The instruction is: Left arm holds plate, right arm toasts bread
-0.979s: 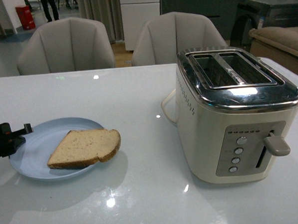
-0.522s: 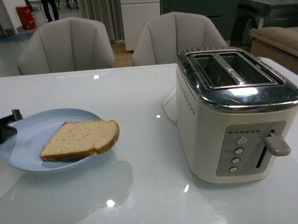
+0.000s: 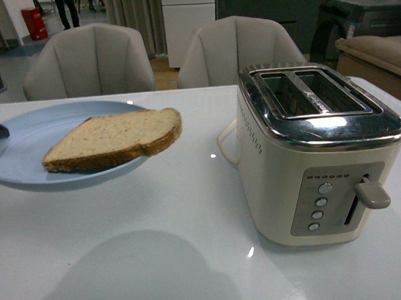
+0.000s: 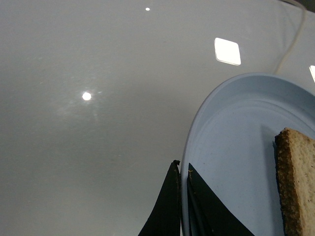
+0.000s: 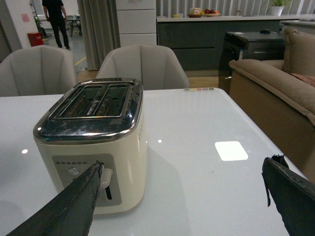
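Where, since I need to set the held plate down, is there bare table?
Bare table lies under and in front of the raised plate, left of the toaster, and beyond both toward the chairs. Crowded only at the toaster, with its cord looping on the side facing the plate.

A home-style open-plan dining and kitchen area. A glossy white counter (image 3: 190,211) carries a cream two-slot toaster with a chrome top (image 3: 309,164). Grey padded shell chairs (image 3: 91,61) stand behind it. A tan upholstered sofa (image 5: 268,81) sits near dark kitchen cabinets (image 5: 197,39).

The plate (image 3: 26,154) is pale blue, bread (image 3: 112,138) speckled tan, toaster (image 3: 283,179) cream.
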Controlling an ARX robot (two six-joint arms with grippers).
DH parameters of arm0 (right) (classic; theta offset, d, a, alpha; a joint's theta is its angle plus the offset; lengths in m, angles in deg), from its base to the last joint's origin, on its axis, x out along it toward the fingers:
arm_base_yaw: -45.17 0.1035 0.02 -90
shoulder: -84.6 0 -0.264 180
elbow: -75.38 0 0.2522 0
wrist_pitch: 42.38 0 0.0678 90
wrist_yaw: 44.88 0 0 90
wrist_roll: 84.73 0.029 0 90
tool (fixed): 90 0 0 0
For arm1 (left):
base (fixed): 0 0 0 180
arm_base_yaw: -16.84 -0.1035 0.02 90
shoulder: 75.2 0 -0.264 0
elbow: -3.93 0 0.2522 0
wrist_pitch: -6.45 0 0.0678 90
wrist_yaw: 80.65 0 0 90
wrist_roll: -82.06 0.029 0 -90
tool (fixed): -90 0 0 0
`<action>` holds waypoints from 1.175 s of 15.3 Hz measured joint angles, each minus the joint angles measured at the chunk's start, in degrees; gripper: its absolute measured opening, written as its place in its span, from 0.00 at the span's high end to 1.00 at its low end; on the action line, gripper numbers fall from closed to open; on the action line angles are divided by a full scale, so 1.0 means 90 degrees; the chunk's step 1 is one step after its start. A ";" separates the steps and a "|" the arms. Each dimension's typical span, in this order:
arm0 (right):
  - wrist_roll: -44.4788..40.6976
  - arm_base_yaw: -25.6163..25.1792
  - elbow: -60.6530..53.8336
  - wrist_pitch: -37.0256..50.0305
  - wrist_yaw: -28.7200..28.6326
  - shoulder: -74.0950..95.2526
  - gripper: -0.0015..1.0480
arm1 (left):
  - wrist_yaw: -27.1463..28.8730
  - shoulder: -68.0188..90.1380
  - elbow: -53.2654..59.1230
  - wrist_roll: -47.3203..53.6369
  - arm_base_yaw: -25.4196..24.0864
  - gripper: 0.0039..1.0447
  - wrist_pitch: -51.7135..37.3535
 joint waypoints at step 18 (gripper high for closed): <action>0.0000 0.0000 0.0000 0.0000 0.0000 0.0000 0.06 | 0.0413 -0.0814 -0.0794 -0.1256 0.1676 0.98 0.1056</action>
